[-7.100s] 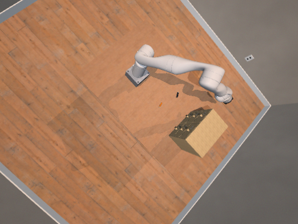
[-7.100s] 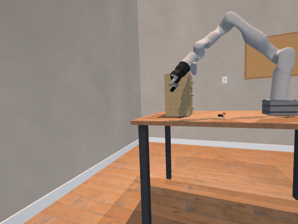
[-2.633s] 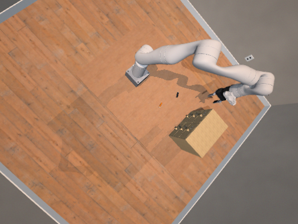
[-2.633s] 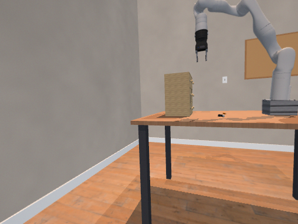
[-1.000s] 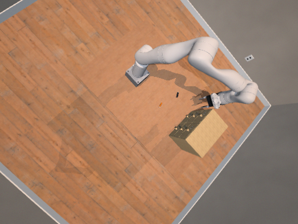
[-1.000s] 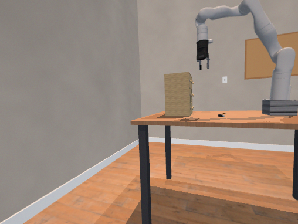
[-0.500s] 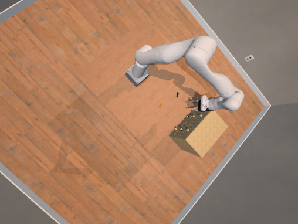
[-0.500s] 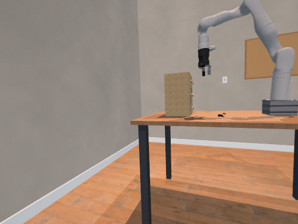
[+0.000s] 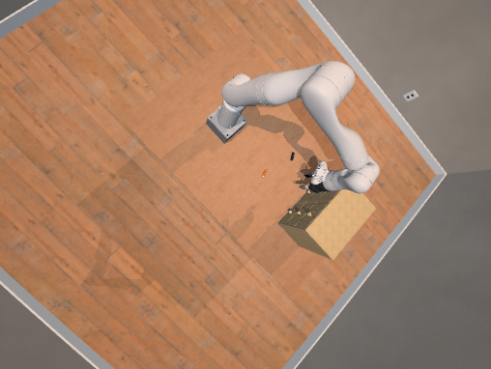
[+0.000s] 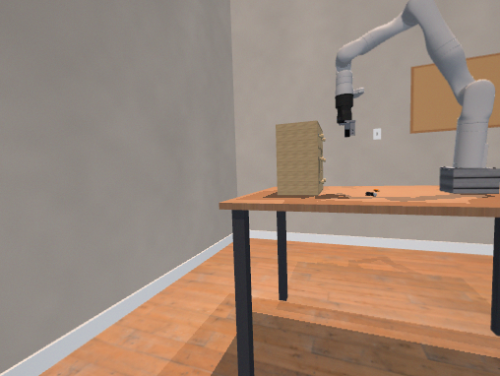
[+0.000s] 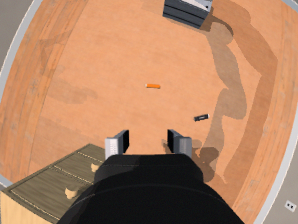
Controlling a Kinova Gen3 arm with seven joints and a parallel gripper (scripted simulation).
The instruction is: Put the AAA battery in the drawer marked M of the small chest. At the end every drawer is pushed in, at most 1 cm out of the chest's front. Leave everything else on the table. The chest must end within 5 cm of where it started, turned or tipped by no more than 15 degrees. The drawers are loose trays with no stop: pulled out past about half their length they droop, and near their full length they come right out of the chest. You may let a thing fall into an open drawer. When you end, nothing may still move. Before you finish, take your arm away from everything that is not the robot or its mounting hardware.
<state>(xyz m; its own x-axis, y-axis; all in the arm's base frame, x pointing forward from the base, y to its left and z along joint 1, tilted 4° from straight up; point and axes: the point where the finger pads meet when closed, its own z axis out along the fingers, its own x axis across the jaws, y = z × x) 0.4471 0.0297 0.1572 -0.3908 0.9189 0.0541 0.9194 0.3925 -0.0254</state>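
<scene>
The small wooden chest (image 9: 338, 222) (image 10: 296, 157) (image 11: 27, 219) stands on the table (image 9: 217, 169) (image 10: 295, 203) (image 11: 87, 63). Its knobbed front (image 9: 303, 211) (image 11: 63, 183) faces the arm's base, and all drawers look pushed in. The drawer marks are too small to read. A small orange cylinder (image 9: 264, 173) (image 10: 376, 189) (image 11: 153, 86) and a small black stick with a pale end (image 9: 292, 156) (image 10: 370, 194) (image 11: 201, 117) lie on the table; I cannot tell which is the battery. My gripper (image 9: 306, 184) (image 10: 348, 129) (image 11: 148, 137) is open and empty. It hangs in front of the chest's top edge, fingers down, clear of it.
The arm's grey base (image 9: 226, 125) (image 10: 468, 179) (image 11: 189, 4) stands on the table beyond the two small items. The table's edge runs close behind and beside the chest. A wall rises behind the table.
</scene>
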